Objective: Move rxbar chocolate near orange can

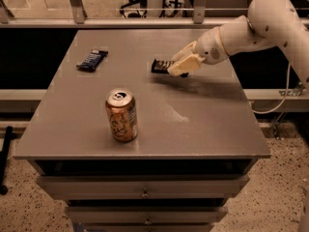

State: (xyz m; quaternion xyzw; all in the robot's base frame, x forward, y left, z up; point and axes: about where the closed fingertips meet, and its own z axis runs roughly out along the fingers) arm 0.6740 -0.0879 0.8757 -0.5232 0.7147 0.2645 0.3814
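The orange can stands upright near the front left of the grey table. My gripper is over the table's right middle, shut on the rxbar chocolate, a dark bar with white lettering that sticks out to the left of the fingers. The bar is held above the table, its shadow below it. It is well apart from the can, behind and to the right of it.
A dark blue-wrapped bar lies at the table's back left. The white arm reaches in from the right. Drawers sit under the tabletop. A railing runs behind the table's far edge.
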